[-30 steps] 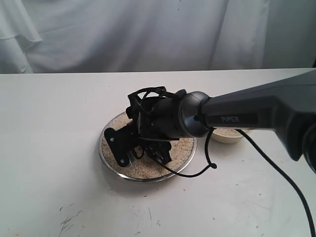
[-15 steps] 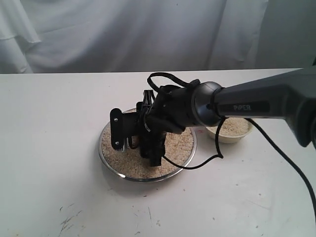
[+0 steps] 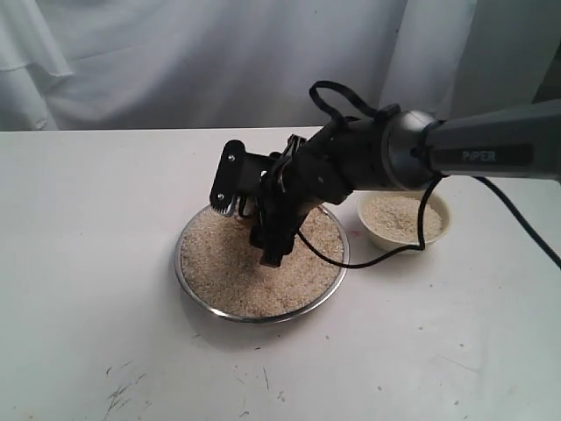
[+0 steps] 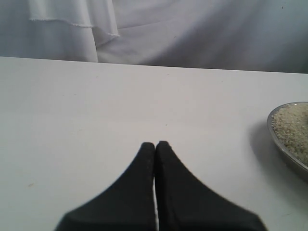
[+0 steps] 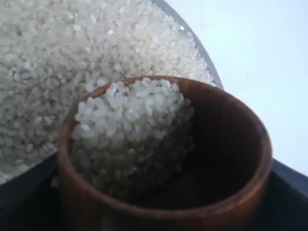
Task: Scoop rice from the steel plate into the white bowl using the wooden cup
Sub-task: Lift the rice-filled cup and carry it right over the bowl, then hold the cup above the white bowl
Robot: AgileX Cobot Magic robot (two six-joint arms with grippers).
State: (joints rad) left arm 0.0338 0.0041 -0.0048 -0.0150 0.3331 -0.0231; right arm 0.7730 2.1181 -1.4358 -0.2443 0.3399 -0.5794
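Observation:
The steel plate lies mid-table, covered with rice. My right gripper hangs just above the plate's far side, reaching in from the right. It is shut on the wooden cup, which the fingers hide in the exterior view. The cup tilts and holds a heap of rice against one side. Below it are the plate's rice and rim. The white bowl, right of the plate, holds rice. My left gripper is shut and empty over bare table, with the plate's edge off to one side.
A black cable loops from the right arm down between plate and bowl. White cloth hangs behind the table. The white tabletop shows dark scuff marks near the front left.
The right gripper has lifted off the plate's rice with the cup and swung up and right toward the far rim. The bowl, partly hidden by the arm before, now shows more fully.

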